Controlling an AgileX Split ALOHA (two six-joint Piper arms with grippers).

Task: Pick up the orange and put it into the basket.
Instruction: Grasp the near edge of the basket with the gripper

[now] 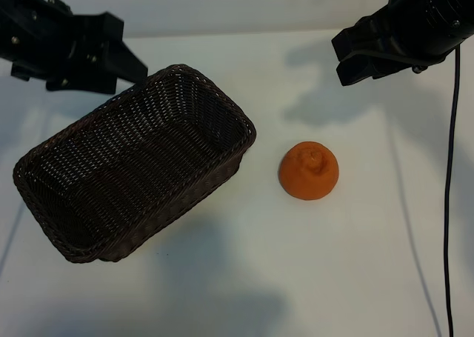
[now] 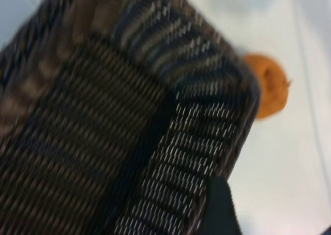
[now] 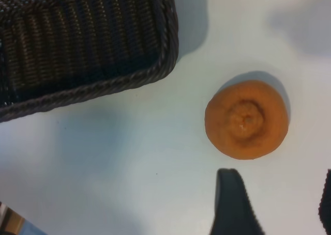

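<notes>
Orange (image 1: 309, 171) sits bare on the counter (image 1: 311, 278), just beside the basket (image 1: 89, 204) at its three o'clock. Firm, matte, likely rolls: pinch across its widest girth. Right end effector (image 1: 355, 55) hangs open, empty, at one o'clock; left end effector (image 1: 122, 59) open, empty, over the basket's far rim.

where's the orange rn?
Exterior view: the orange sits on the white table, right of centre, just beside the basket without touching.

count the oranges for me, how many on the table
1. The orange sits on the white table, just right of the basket, apart from it. The basket looks empty.
</notes>
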